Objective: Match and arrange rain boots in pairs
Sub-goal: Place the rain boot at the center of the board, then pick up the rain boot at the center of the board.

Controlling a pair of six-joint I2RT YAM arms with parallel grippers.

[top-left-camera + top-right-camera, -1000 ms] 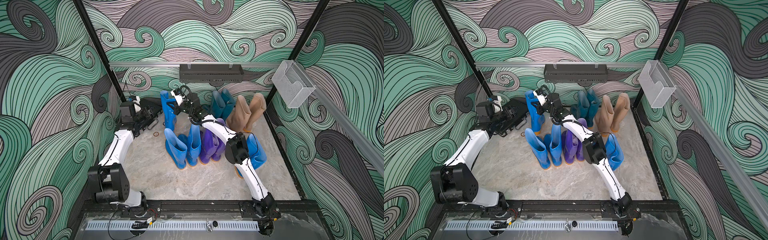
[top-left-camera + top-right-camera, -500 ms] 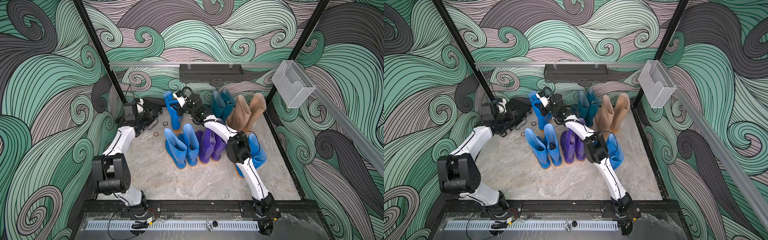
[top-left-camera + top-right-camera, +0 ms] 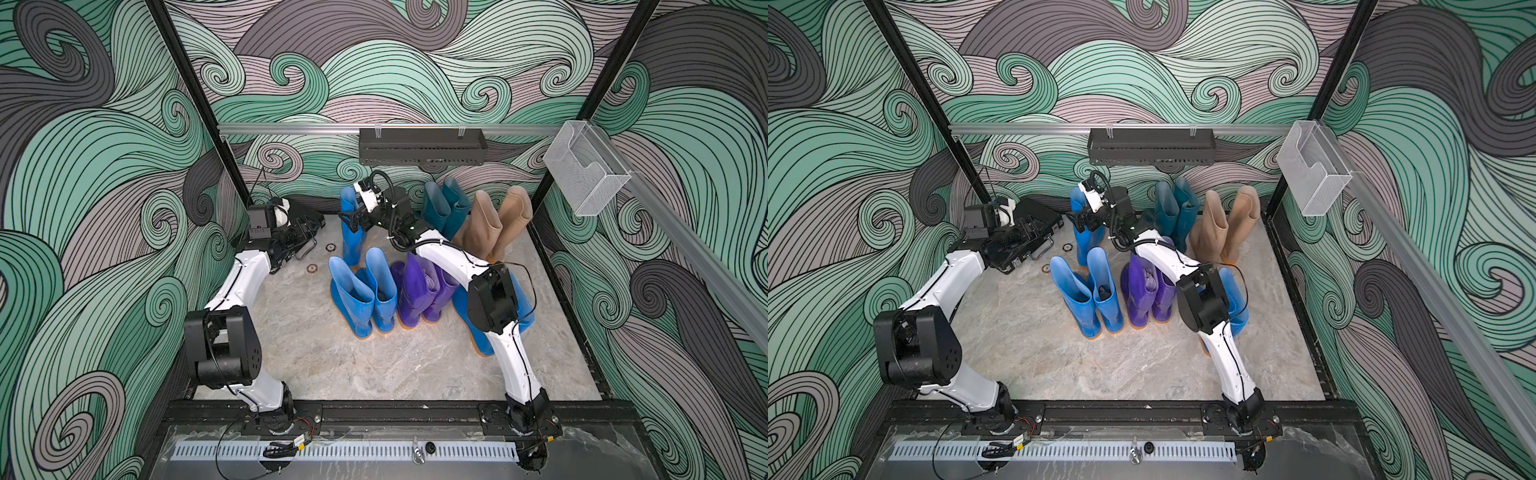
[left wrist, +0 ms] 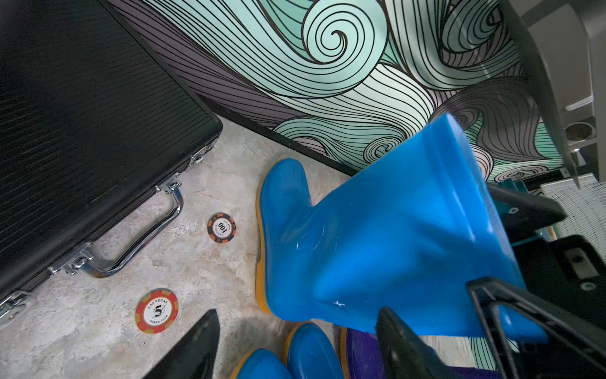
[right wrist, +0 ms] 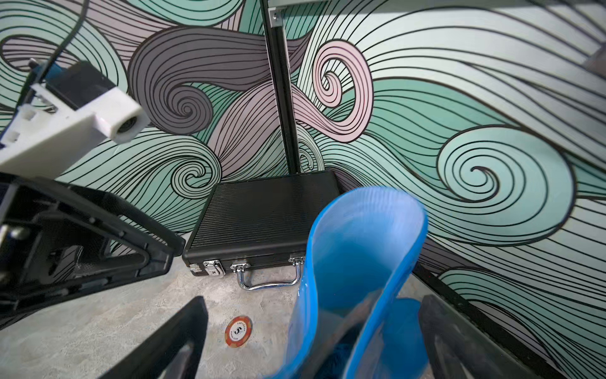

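A bright blue rain boot point(image 3: 351, 239) point(image 3: 1084, 241) stands upright near the back wall. My right gripper point(image 3: 352, 216) point(image 5: 314, 341) is open, its fingers wide on either side of that boot's top rim point(image 5: 364, 236). Just left of the boot my left gripper point(image 3: 305, 235) point(image 4: 295, 347) is open and holds nothing, level with the boot's upper shaft. A blue pair point(image 3: 365, 291), a purple pair point(image 3: 419, 291), a teal pair point(image 3: 444, 203) and a beige pair point(image 3: 494, 220) stand together. Another blue boot point(image 3: 525, 307) is mostly hidden behind my right arm.
A flat black case point(image 4: 82, 131) point(image 5: 269, 216) with a metal handle lies in the back left corner, under my left wrist. Two poker chips point(image 3: 331, 247) point(image 3: 312, 268) lie on the floor between case and boot. A black shelf point(image 3: 422, 145) hangs on the back wall.
My right gripper went from shut on the back blue boot's rim to wide open; the boot now stands free. The left arm has drawn in a little towards it.
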